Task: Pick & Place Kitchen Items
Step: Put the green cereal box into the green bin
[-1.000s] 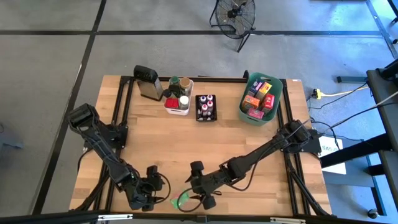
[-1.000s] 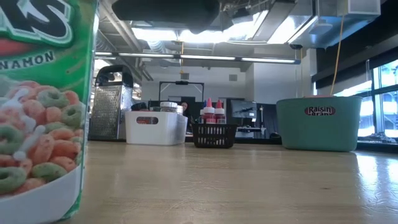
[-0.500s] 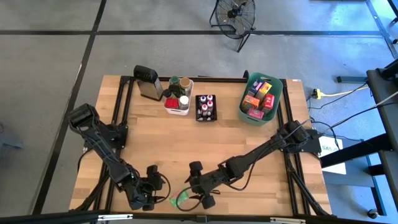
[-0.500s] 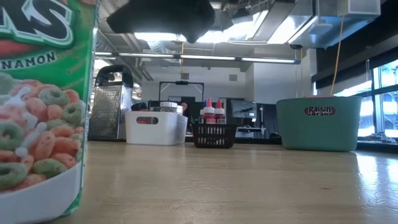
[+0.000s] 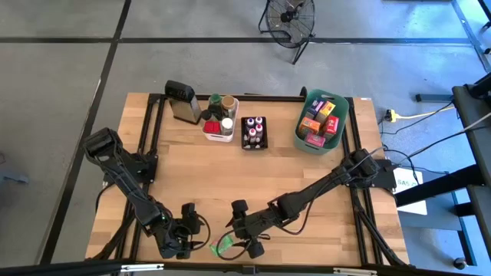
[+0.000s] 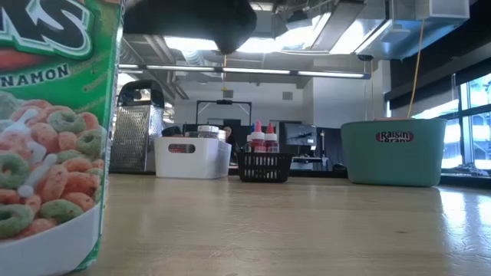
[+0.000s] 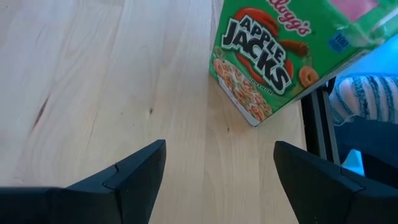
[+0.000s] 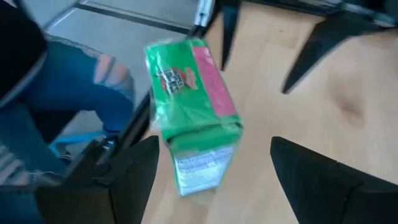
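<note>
Green cereal box (image 5: 223, 245) stands at table's (image 5: 230, 184) near edge, between both grippers, touching neither; left gripper (image 5: 192, 230) spread, empty, just beside it; right gripper (image 5: 247, 228) spread, empty above it

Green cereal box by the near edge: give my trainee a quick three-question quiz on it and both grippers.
1. True or false: the green cereal box lies inside the teal bin.
2. Which gripper is nearest the box? A) left gripper B) right gripper
3. Fill in: both grippers' jaws are ____.

Key: 1 false, it is on the table at its near edge. 2 B. 3 open.
</note>
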### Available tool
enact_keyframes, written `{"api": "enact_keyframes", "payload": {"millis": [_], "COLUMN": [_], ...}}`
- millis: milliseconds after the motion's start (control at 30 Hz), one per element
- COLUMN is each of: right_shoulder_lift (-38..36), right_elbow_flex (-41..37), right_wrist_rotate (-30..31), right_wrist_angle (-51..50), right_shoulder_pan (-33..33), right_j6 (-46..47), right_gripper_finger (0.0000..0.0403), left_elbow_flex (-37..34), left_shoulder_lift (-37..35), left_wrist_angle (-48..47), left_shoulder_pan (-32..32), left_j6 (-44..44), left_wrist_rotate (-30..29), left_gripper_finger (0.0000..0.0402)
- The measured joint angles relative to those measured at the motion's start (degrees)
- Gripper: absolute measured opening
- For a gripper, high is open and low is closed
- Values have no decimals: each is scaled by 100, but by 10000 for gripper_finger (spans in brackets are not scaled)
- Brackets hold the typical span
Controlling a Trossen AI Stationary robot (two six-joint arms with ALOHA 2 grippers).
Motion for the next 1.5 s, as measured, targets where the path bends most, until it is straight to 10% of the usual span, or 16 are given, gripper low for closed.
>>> {"api": "enact_keyframes", "payload": {"millis": [1500], "right_shoulder_lift": [429], "right_elbow_flex": [1], "right_wrist_rotate": [-1120], "right_wrist_angle": [887], "right_shoulder_pan": [-207], "right_j6": [-874], "right_gripper_finger": [311], "left_elbow_flex": [-7], "left_shoulder_lift": [0], "left_wrist_angle": [7], "left_shoulder_pan": [518], "left_j6": [301], "left_wrist_rotate": [-116], "left_gripper_finger": [293]}}
